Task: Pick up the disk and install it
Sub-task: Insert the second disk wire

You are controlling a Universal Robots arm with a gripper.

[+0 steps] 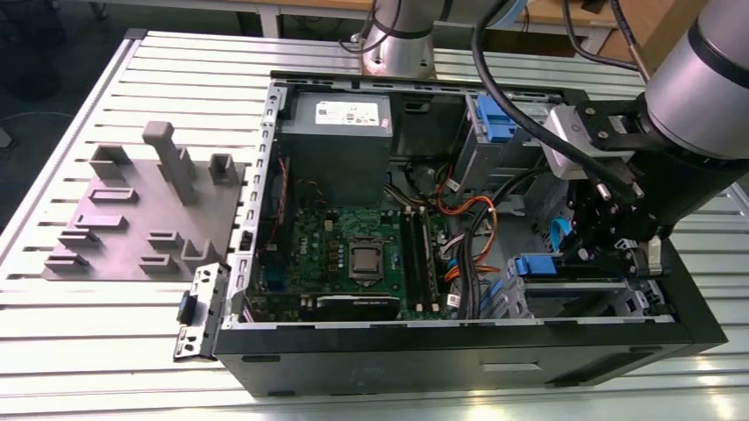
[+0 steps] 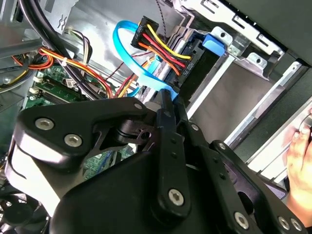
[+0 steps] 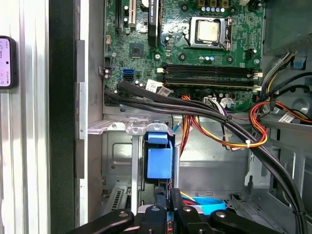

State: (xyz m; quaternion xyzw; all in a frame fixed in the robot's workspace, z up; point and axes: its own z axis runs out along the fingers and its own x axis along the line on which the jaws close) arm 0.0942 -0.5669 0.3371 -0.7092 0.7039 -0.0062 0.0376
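Note:
The disk [image 1: 536, 266] sits edge-on in the drive cage at the front corner of the open computer case [image 1: 468, 346], on the exterior view's right. Its blue plastic rail [image 3: 159, 161] faces up in the first wrist view. In the second wrist view the blue rail tab [image 2: 213, 44] shows beside a black power plug [image 2: 163, 36] and a blue data cable [image 2: 141, 68]. My gripper [image 1: 591, 250] hangs inside the case right over the disk. Its fingers [image 2: 165, 109] are pressed together, tips [image 3: 168, 195] at the blue cable just behind the rail.
The motherboard [image 1: 351, 254], the grey power supply [image 1: 339, 123] and thick black cable bundles [image 3: 204, 114] crowd the case around my gripper. A grey fixture plate [image 1: 129, 219] lies on the slatted table at the exterior view's left. A person's hand [image 2: 300, 156] rests just outside the case wall.

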